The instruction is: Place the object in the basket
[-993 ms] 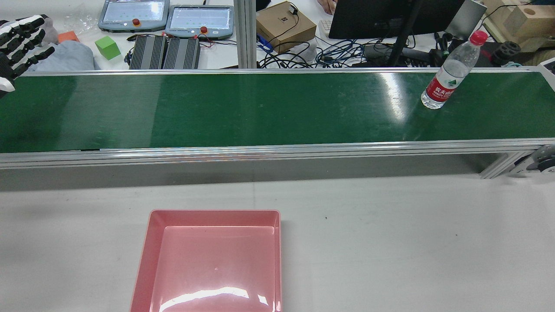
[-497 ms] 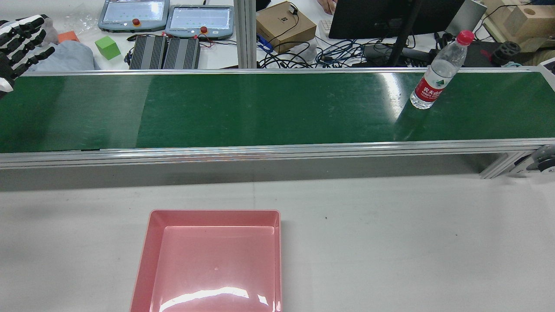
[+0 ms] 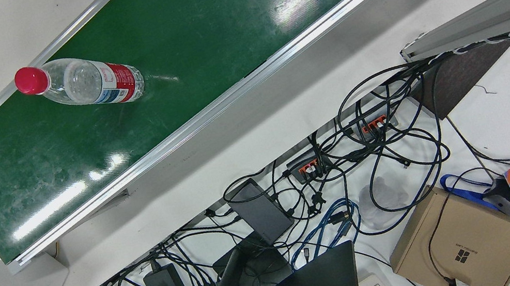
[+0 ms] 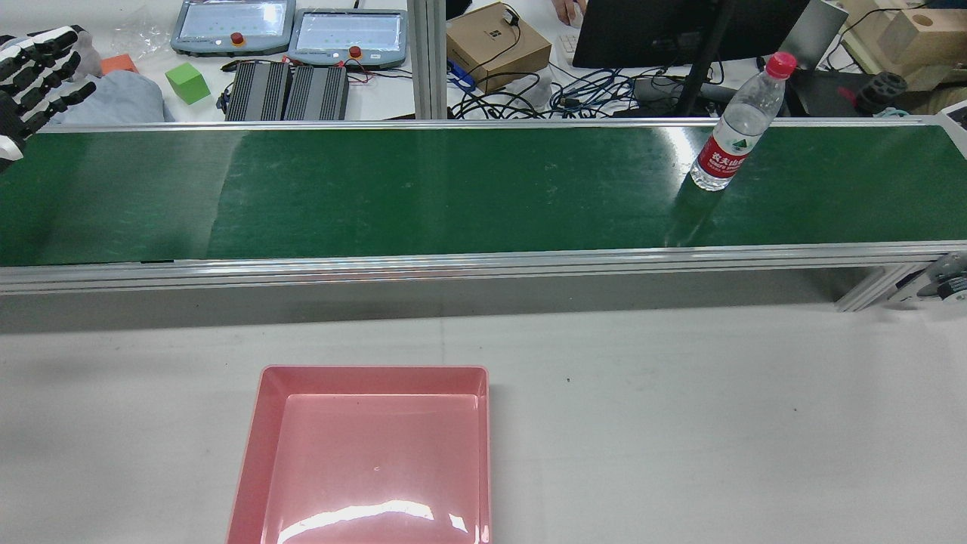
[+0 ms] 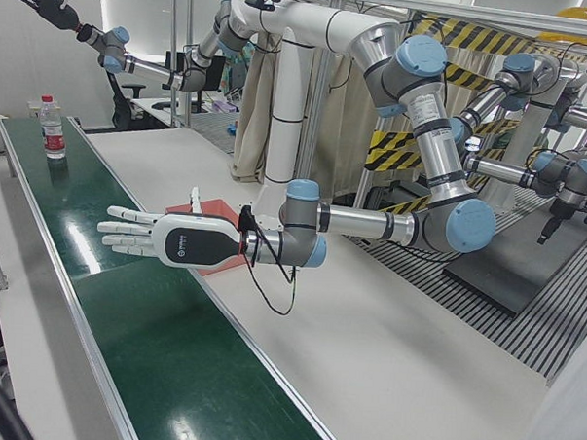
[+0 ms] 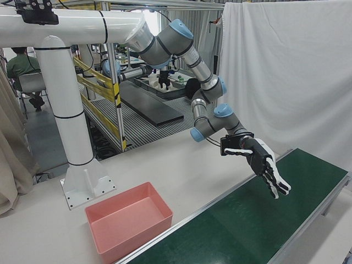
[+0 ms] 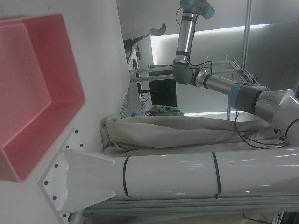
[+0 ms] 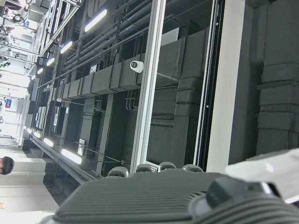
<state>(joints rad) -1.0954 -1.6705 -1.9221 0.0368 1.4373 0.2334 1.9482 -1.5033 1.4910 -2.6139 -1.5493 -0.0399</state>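
My left hand (image 5: 166,242) waits with fingers wide over the belt (image 4: 453,189); mistiming could topple the upright bottle (image 4: 731,136).

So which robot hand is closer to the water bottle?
Right. The right hand is raised high above the bottle's end of the green belt; the left hand hovers over the belt far along from the bottle.
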